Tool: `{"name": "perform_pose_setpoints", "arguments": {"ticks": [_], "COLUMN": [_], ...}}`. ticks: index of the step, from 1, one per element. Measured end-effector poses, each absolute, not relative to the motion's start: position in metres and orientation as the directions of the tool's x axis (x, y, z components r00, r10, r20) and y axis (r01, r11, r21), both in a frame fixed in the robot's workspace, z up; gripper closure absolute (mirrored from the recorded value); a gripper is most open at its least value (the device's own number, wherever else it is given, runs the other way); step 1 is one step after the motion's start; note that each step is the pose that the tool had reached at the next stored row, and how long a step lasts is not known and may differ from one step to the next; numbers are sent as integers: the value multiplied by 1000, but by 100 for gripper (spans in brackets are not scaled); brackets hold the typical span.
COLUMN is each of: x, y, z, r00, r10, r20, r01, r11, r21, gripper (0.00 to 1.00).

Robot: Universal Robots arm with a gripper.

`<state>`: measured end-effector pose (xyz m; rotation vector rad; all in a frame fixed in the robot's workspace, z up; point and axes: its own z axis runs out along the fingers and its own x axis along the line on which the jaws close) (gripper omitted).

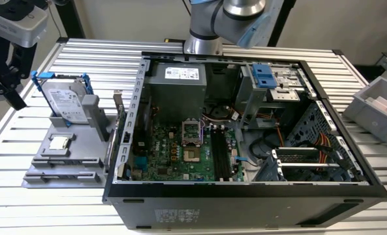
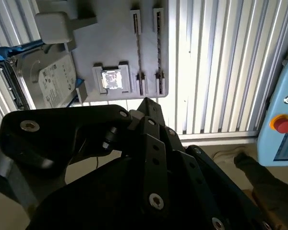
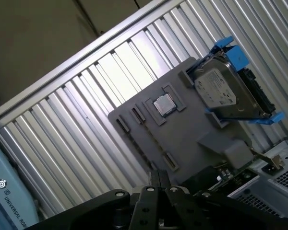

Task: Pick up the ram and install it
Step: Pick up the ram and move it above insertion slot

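Overall, the slatted aluminium table (image 1: 82, 49) carries an open computer case (image 1: 245, 196) across the centre and right of the exterior view. A grey parts holder (image 1: 69, 161) lies at lower left, just beside the case wall. A hard drive in a blue frame (image 1: 66, 103) stands tilted at the holder's far end, and a processor chip (image 2: 110, 79) sits in a square recess. The gripper (image 2: 146, 102) hangs clear of the holder at upper left of the exterior view, its jaws closed together on nothing. The ram (image 2: 158, 48) is judged to be the thin edge-on strip in one of two narrow grooves beside the chip; this identification is not certain. A sound pick calls for opened jaws centred over that groove, pads square to the stick's flat faces, a mid-length grip and a straight lift clear of the drive.
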<state>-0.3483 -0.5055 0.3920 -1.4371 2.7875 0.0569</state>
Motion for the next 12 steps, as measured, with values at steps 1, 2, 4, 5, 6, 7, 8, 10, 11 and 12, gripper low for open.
{"name": "perform_pose_setpoints", "arguments": {"ticks": [1, 2, 4, 5, 6, 7, 8, 10, 11, 12], "x": [-348, -348, -348, -348, -348, -348, -348, -348, -348, -348], "y": [-505, -505, -505, -505, -505, -505, -505, -505, -505, -505], "z": [392, 392, 392, 392, 392, 392, 392, 392, 392, 392], "r00": [-577, -575, -570, -567, -563, -559, -555, -541, -531, -521], "r10": [-816, -818, -821, -823, -826, -829, -832, -840, -847, -853], "r20": [-23, -24, -25, -25, -25, -25, -25, -25, -25, -25], "r01": [-816, -818, -822, -824, -826, -829, -832, -841, -847, -854], "r11": [577, 574, 569, 566, 563, 559, 554, 541, 530, 520], "r21": [28, 26, 25, 25, 25, 25, 25, 25, 25, 25], "gripper": [100, 100, 100, 100, 100, 100, 100, 100, 100, 100]}}
